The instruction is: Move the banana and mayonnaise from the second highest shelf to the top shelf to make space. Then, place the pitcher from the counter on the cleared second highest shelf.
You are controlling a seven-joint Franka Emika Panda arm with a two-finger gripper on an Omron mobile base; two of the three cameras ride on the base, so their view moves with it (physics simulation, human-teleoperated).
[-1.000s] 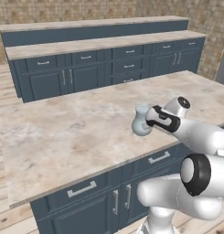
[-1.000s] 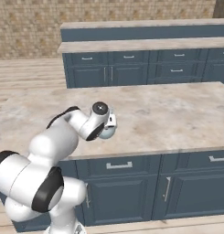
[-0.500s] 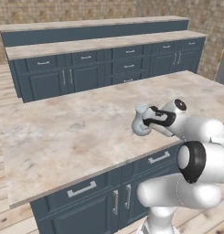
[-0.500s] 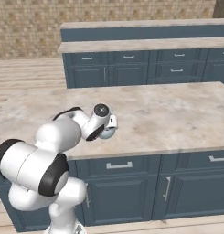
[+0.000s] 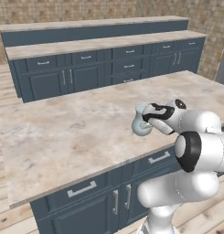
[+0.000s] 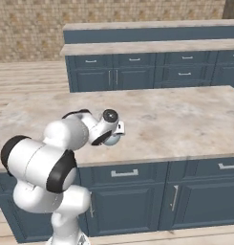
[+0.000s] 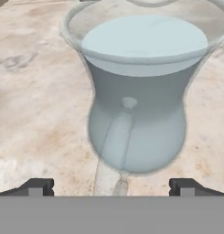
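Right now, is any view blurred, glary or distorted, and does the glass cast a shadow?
Left base view: sharp, flat even light; the pitcher stands on the counter, partly hidden by the open gripper, with no clear shadow. Right base view: slightly soft, no glare. Hand view: close-up, the pitcher looms large, its handle in front of the clear glass; no highlights.

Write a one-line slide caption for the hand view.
Open gripper lined up on the clear pitcher standing upright on the marbled counter.
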